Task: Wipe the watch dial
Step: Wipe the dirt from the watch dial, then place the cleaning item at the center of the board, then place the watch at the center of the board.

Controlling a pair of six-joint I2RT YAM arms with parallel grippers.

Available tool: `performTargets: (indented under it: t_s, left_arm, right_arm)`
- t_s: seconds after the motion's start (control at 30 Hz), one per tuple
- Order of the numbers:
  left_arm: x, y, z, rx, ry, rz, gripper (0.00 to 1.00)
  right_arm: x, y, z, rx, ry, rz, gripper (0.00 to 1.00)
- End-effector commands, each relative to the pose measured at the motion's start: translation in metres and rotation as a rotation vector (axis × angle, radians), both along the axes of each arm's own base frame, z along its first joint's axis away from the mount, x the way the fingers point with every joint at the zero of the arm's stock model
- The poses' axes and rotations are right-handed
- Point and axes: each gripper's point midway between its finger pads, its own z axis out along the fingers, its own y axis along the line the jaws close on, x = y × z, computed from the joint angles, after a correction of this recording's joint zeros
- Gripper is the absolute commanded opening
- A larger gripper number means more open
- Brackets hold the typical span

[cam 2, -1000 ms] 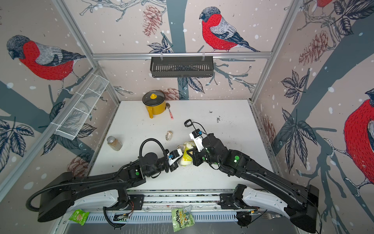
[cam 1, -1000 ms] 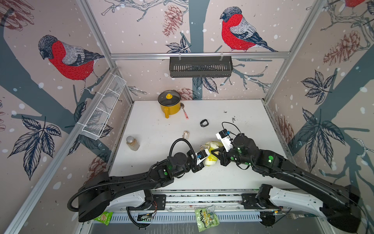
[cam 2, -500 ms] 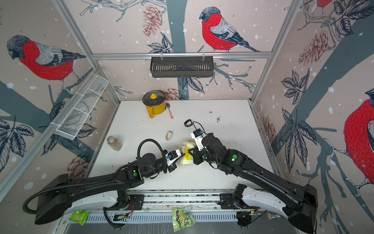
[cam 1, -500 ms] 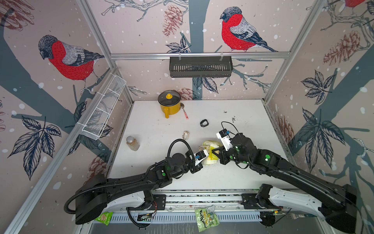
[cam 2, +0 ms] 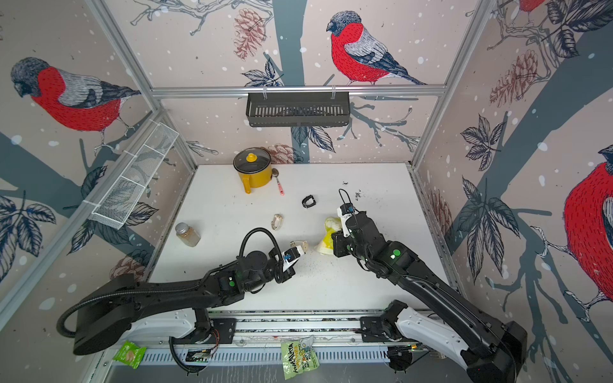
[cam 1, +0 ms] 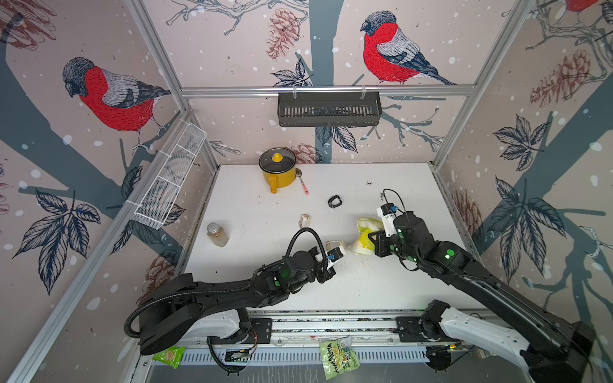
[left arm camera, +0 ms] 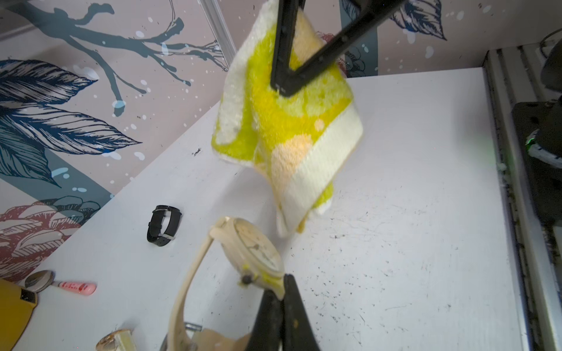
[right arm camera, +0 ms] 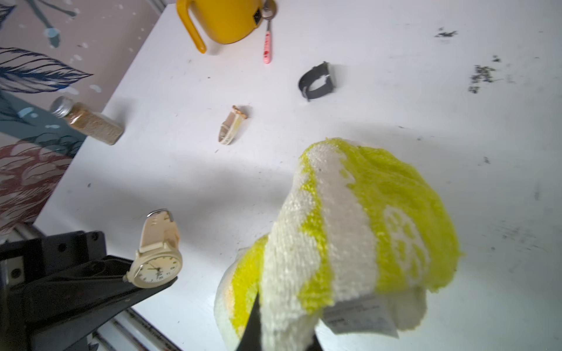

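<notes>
- Two claws were pressed together: the left gripper (left arm camera: 284, 281) pinched the cream watch (left arm camera: 258, 249) at its case edge, and the right gripper (left arm camera: 284, 86) pinched the yellow cloth (left arm camera: 289, 130).
- Lifted over the desk's (cam 1: 381, 288) front middle, the cream watch faced the yellow cloth, just beside it but apart.
- One black watch (cam 1: 334, 201) lay mid-desk.
</notes>
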Motion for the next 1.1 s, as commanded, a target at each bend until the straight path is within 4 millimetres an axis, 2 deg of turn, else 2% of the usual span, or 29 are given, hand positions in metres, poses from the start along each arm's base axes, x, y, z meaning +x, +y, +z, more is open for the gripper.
performTargets:
  t_s: [0.0, 0.17, 0.33, 0.53, 0.7, 0.8, 1.07]
  left_arm:
    - [0.014, -0.003, 0.005, -0.043, -0.031, 0.054, 0.00]
    - [0.029, -0.013, -0.021, -0.013, 0.017, 0.063, 0.00]
    - [0.057, -0.024, -0.036, -0.026, 0.098, 0.074, 0.00]
    - [0.079, -0.045, -0.049, -0.017, 0.099, 0.068, 0.00]
    - [0.100, -0.057, -0.067, 0.027, 0.135, 0.070, 0.00]
    - [0.110, -0.059, -0.068, 0.026, 0.151, 0.066, 0.00]
    - [0.141, -0.064, -0.076, 0.046, 0.209, 0.064, 0.00]
  right_arm:
    - [0.010, -0.028, -0.011, -0.073, 0.011, -0.083, 0.05]
    - [0.023, -0.047, -0.019, -0.082, 0.040, -0.156, 0.08]
    - [0.036, -0.061, -0.040, -0.140, 0.096, -0.229, 0.09]
    - [0.052, -0.070, -0.058, -0.156, 0.171, -0.275, 0.08]
    - [0.059, -0.071, -0.061, -0.157, 0.204, -0.281, 0.08]
    - [0.063, -0.077, -0.059, -0.156, 0.200, -0.295, 0.08]
    - [0.079, -0.087, -0.069, -0.150, 0.238, -0.308, 0.08]
